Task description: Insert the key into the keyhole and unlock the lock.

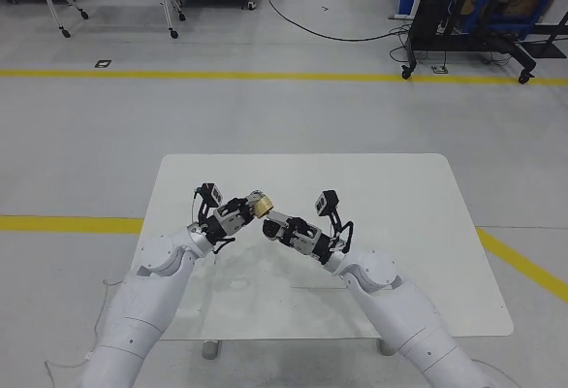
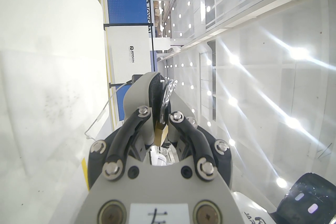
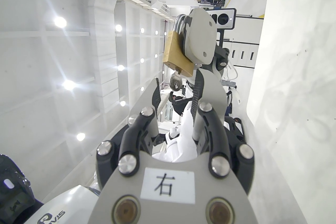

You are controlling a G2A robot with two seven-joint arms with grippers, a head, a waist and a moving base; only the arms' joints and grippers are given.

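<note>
Above the middle of the white table (image 1: 400,194), my left gripper (image 1: 248,207) is shut on a brass padlock (image 1: 259,204). In the left wrist view the padlock's brass body (image 2: 160,134) and silver shackle (image 2: 168,92) sit between the left gripper's (image 2: 165,93) fingers. A small silver key (image 3: 175,83) sticks out of the keyhole in the underside of the padlock (image 3: 176,51). My right gripper (image 3: 177,89) is open just below the lock. Its fingers (image 3: 155,97) stand on either side of the key's head, apart from it. In the top view the right gripper (image 1: 273,225) almost meets the padlock.
Both arms meet over the table's centre, lifted off its surface. Yellow floor tape (image 1: 265,75) runs beyond the table, and a wheeled black stand (image 1: 468,44) is at the far right.
</note>
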